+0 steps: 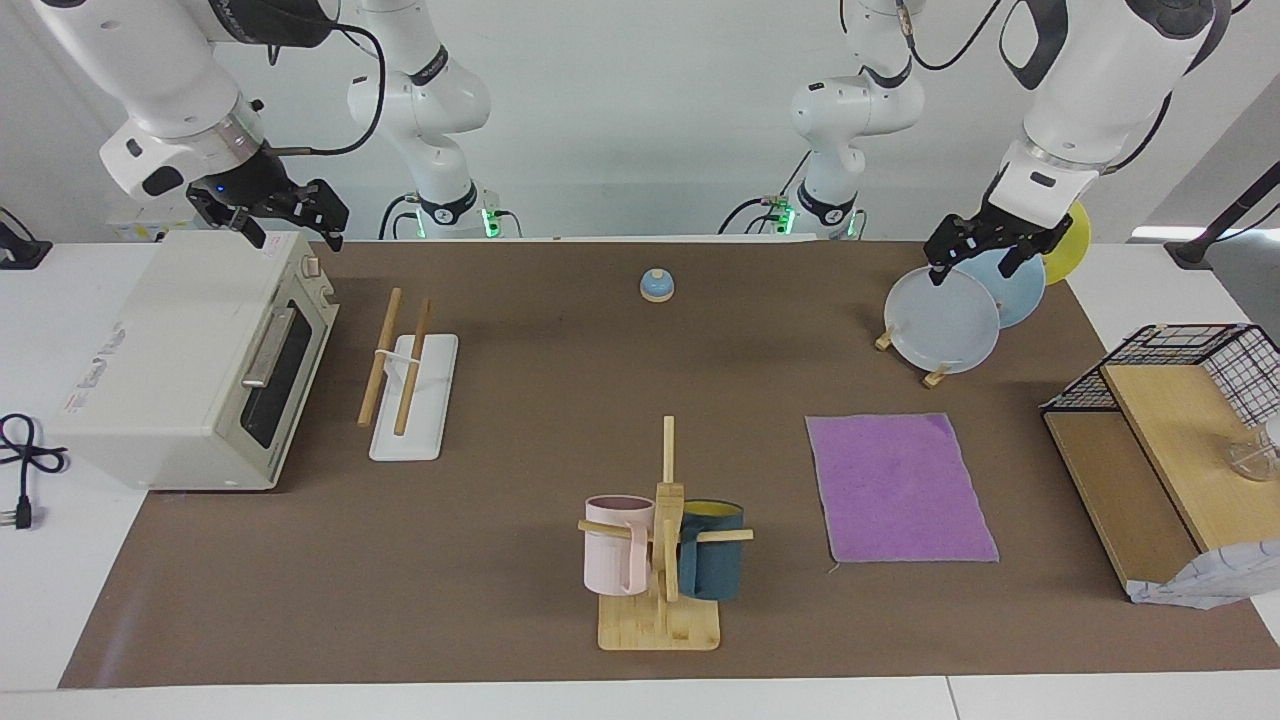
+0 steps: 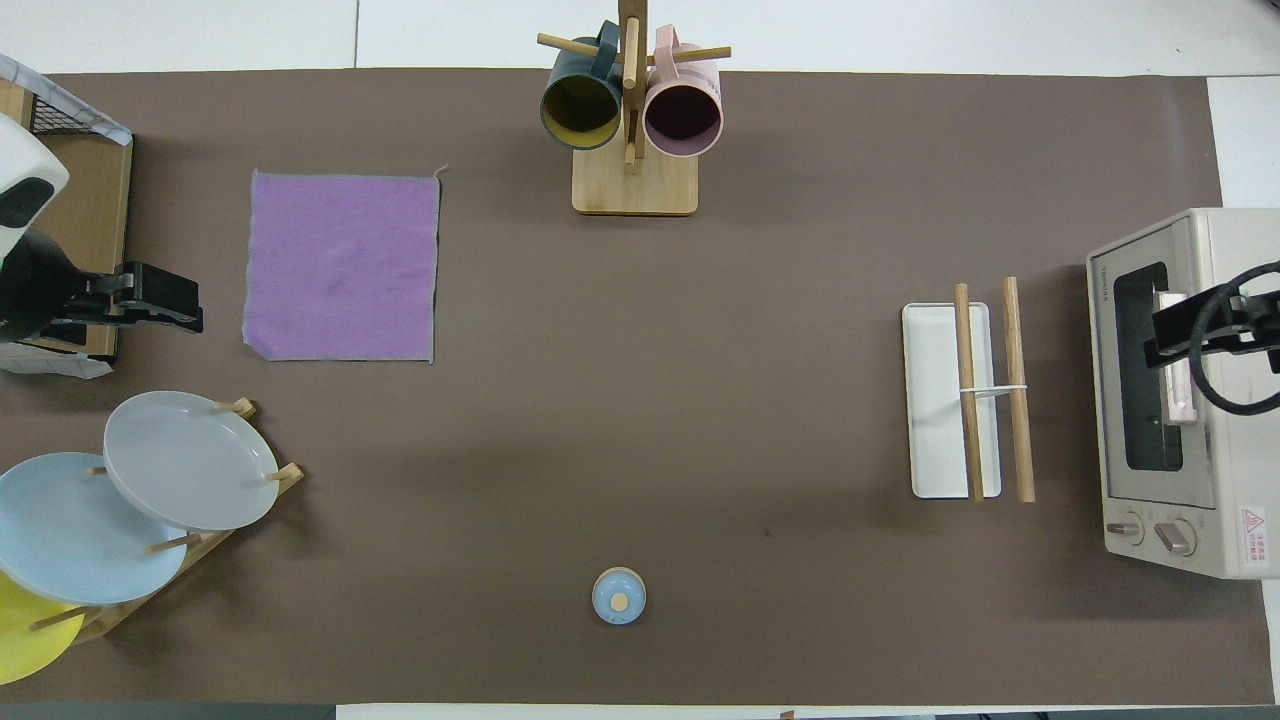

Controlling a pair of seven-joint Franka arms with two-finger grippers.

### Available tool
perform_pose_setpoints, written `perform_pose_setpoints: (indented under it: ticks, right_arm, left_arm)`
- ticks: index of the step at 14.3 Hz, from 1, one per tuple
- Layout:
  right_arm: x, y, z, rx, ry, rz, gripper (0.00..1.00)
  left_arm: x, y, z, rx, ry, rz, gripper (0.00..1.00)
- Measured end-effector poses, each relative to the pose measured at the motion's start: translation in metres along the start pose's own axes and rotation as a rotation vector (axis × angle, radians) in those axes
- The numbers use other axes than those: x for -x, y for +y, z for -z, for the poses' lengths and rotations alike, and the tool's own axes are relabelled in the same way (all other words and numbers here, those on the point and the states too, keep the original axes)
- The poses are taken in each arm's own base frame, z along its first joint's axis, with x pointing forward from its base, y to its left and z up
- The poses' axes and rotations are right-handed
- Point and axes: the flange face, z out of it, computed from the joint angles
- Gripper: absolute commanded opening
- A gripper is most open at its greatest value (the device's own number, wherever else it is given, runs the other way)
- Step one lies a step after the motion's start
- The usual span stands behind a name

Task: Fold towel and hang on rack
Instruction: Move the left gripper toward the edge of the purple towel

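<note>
In the facing view the towel [image 1: 900, 487] lay flat and unfolded on the counter [image 1: 520, 620] toward the left arm's end, so folding had not begun; the left gripper [image 1: 975, 255] hung beside the plates [image 1: 942, 320], the right gripper [image 1: 290, 215] over the toaster oven [image 1: 190, 360], fingers apart on both, holding nothing. In the overhead view the towel's [image 2: 342, 265] edges lay free with bare counter [image 2: 640, 400] around them, and the rack [image 2: 968, 400] stood well apart beside the toaster oven [image 2: 1180, 390]; the next move probably called for pinching a towel edge.

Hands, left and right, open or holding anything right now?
Left hand: open, empty, beside the plates.
Right hand: open, empty, over the toaster oven.
</note>
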Motion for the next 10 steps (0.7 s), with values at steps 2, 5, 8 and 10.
perform_pose_setpoints:
  ticks: [2, 5, 8, 10]
  right_arm:
    - [0.000, 0.000, 0.000, 0.000, 0.003, 0.000, 1.00]
    - [-0.001, -0.002, 0.001, 0.000, 0.013, 0.004, 1.00]
    - [-0.009, -0.004, 0.002, -0.001, 0.071, 0.008, 1.00]
    - [-0.013, -0.004, -0.002, -0.001, 0.087, 0.007, 1.00]
  left_arm:
    - [0.000, 0.001, 0.000, 0.000, 0.000, -0.001, 1.00]
    - [0.000, 0.000, 0.000, 0.000, -0.001, 0.001, 1.00]
    - [-0.001, -0.005, 0.000, 0.000, -0.001, 0.008, 1.00]
    - [0.000, -0.005, 0.000, 0.000, -0.002, 0.009, 1.00]
